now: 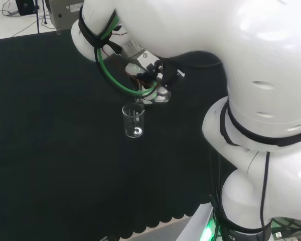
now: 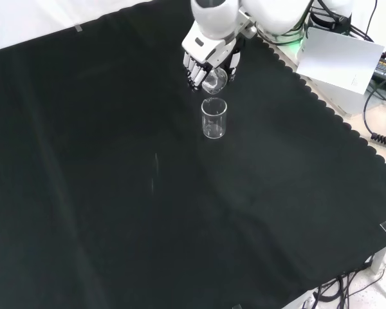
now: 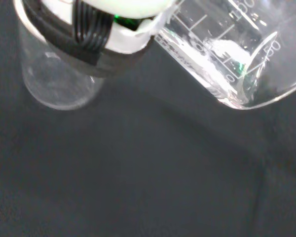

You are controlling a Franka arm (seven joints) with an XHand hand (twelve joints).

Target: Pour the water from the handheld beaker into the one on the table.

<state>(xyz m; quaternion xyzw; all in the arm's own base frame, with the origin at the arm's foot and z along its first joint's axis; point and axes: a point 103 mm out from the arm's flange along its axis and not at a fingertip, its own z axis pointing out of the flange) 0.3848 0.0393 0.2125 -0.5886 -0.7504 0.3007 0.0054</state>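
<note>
A clear glass beaker [image 2: 214, 118] stands upright on the black cloth [image 2: 116, 193]; in the head view this standing beaker [image 1: 133, 120] is just below the hand [image 1: 149, 80]. The hand [image 2: 207, 61] is curled round a second clear beaker [image 2: 215, 81], held tilted with its mouth down, right above the standing one. The wrist view brings the held beaker [image 3: 232, 59] up close, tipped, and the standing beaker [image 3: 59, 81] partly behind a finger [image 3: 84, 34].
The cloth's scalloped edge [image 2: 321, 103] runs along the right of the front view, with a white sheet [image 2: 341, 61] and cables beyond it. The arm's big white links [image 1: 261, 100] take up the right of the head view.
</note>
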